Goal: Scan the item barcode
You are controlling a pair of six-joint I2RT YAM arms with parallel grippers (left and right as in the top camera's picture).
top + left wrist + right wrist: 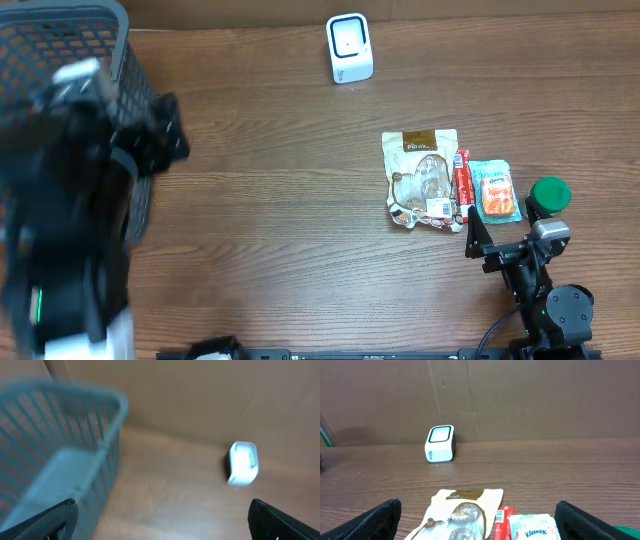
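left arm: raised at the far-left of the desk, overlapping the grey basket in the overhead view and blurred there. its jaws stood wide apart, one tip at each lower corner of the left wrist view, with nothing between them.

right arm: low at the near-right edge of the desk. its jaws were likewise spread wide and empty, and pointed toward the items.

items: a tan pouch lay flat, right of centre. a red stick pack lay against its right edge. a tissue pack, marked kleenex, lay just beside the stick. all three rested on the desk just ahead of the right jaws, none gripped.

scanner: white, standing upright near the far edge of the desk, well apart from the items and from the basket.
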